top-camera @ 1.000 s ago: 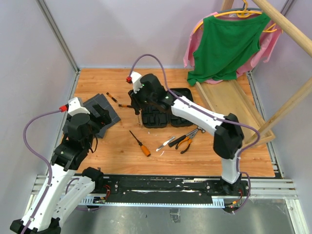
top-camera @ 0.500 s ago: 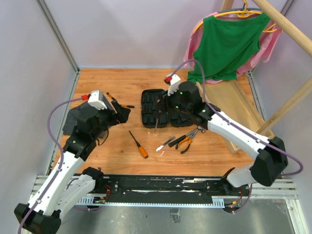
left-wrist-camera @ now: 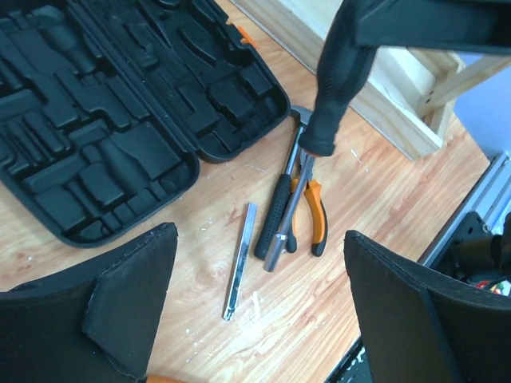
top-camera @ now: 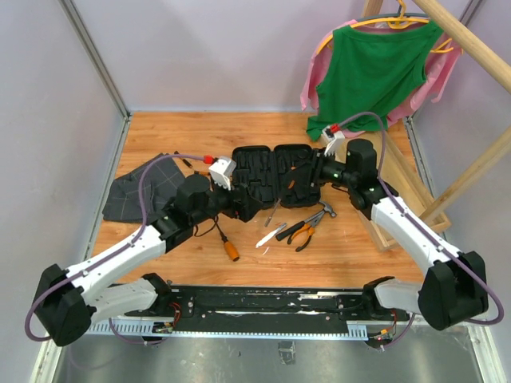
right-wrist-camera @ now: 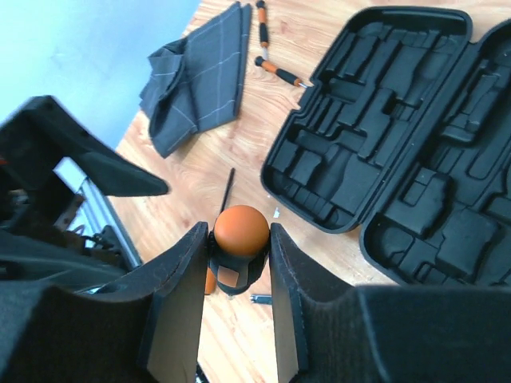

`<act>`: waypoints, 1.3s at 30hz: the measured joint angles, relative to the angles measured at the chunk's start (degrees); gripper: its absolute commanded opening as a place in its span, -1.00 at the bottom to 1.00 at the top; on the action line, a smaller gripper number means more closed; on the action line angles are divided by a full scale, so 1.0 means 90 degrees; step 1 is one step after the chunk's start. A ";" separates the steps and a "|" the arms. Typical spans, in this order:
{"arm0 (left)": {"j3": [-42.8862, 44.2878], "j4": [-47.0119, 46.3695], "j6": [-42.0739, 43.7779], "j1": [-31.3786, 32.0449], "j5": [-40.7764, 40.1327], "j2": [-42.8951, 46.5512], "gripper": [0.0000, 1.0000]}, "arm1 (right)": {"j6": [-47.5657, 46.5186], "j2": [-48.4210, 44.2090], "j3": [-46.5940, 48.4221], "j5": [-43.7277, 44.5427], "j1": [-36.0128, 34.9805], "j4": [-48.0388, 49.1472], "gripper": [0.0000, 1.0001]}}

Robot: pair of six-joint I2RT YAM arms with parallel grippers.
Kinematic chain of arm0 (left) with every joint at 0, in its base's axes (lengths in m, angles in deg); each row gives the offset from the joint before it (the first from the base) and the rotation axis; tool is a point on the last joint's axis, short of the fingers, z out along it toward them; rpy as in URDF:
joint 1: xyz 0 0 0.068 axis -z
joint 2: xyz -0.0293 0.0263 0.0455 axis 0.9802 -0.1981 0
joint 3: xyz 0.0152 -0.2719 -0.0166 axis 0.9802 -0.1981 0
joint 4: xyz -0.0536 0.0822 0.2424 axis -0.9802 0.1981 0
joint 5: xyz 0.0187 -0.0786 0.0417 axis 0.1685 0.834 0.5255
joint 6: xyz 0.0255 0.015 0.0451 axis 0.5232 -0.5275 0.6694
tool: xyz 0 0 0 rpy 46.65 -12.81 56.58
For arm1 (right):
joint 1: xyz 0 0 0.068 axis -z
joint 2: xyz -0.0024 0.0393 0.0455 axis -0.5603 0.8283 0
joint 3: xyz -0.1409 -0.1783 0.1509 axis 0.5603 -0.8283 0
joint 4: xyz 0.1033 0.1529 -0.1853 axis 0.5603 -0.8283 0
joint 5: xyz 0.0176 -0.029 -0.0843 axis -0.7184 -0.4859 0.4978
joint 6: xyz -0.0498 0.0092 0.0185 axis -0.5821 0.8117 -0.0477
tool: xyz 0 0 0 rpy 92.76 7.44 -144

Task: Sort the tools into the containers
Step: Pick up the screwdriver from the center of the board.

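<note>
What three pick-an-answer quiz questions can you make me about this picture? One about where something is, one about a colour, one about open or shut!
1. Where is the cloth?
A. left of the case
B. inside the case
C. under the case

2. What colour are the pliers' handles?
A. green
B. orange and black
C. pink

3. How is the case?
A. shut
B. upside down
C. open

Answers:
1 A: in the top view the cloth lies to the case's left.
2 B: the left wrist view shows orange grips with black.
3 C: both halves lie flat with their slots facing up.
</note>
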 measured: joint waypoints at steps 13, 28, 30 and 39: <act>0.0000 -0.0804 0.0554 0.0476 0.0753 -0.0563 0.54 | 0.0437 -0.0597 0.0000 -0.1265 0.0231 0.0172 -0.57; -0.0012 -0.1158 0.0449 0.0780 0.1260 -0.0789 -0.20 | 0.1081 -0.0595 0.0000 -0.1574 0.0231 0.0695 -0.57; -0.0012 -0.1158 0.0408 0.0780 0.1265 -0.0789 -0.29 | 0.1124 -0.0590 0.0000 -0.1603 0.0231 0.0748 -0.57; -0.0012 -0.1175 0.0197 0.0818 0.1151 -0.0789 -0.99 | 0.1163 -0.0561 0.0000 -0.1613 0.0231 0.0772 -0.45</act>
